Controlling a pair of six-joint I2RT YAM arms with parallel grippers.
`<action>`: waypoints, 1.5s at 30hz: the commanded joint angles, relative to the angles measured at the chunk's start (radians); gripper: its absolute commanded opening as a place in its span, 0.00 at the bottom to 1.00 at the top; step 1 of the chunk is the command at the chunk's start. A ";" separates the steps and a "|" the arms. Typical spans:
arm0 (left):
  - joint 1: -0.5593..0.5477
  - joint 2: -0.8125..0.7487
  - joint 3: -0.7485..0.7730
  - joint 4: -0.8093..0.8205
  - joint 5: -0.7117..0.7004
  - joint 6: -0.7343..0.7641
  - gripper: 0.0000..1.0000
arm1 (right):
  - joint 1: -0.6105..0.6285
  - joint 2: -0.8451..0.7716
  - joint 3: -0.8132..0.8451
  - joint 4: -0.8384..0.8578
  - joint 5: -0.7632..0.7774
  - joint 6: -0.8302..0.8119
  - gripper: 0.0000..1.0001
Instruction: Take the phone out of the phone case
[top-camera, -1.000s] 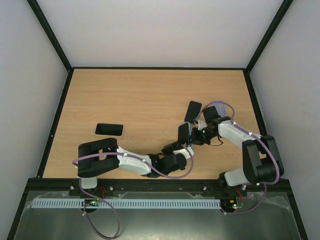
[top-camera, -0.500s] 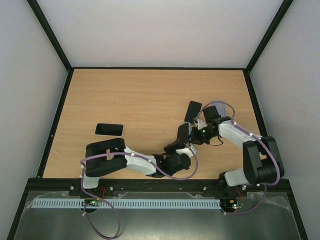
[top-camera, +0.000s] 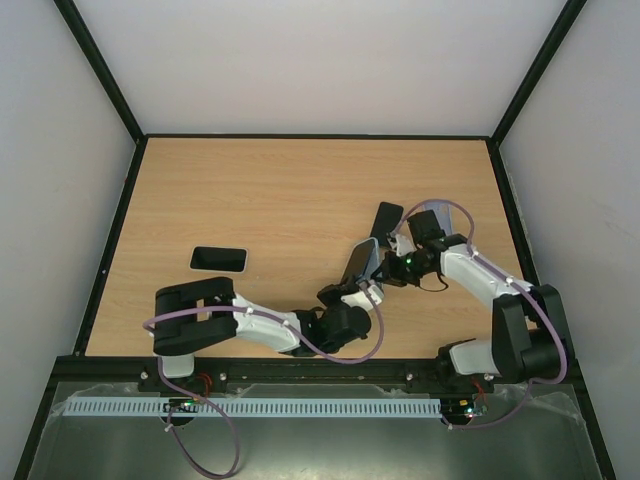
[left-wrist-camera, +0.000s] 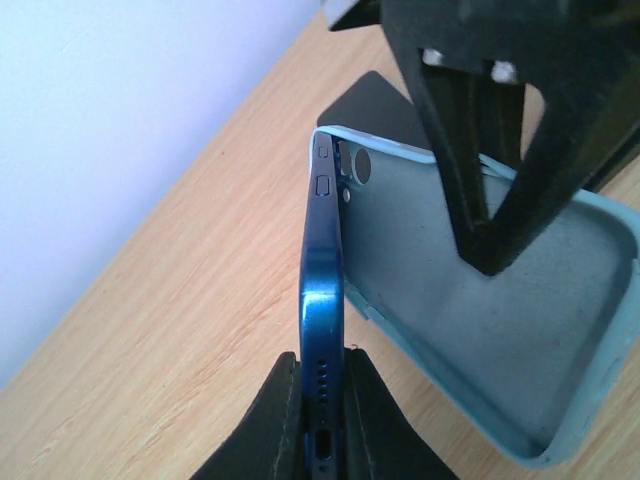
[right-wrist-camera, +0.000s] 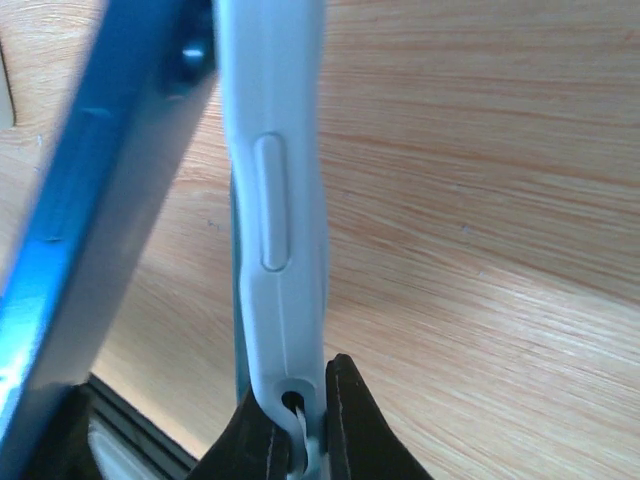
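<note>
From above, both my arms reach low over the desk (top-camera: 250, 190) with elbows bent, meeting right of centre where the phone (top-camera: 360, 262) is held on edge. At the left wrist, my left jaws pinch narrow on the phone's bottom end, and it leans out of the case (left-wrist-camera: 480, 340), still seated only at the top corner. At the right wrist, my right jaws clamp the case's rim, so I judge the peel half done: next I must pull the two apart to free that corner.
</note>
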 joint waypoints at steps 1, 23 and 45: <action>-0.018 -0.109 0.012 0.020 -0.067 -0.045 0.03 | 0.000 -0.047 0.022 0.015 0.130 -0.006 0.02; 0.035 -0.340 -0.040 -0.161 -0.063 0.016 0.03 | -0.274 -0.221 0.191 0.136 0.241 -0.152 0.02; 0.328 0.068 0.070 -0.088 0.029 0.356 0.03 | -0.287 -0.303 0.027 0.344 0.265 -0.231 0.02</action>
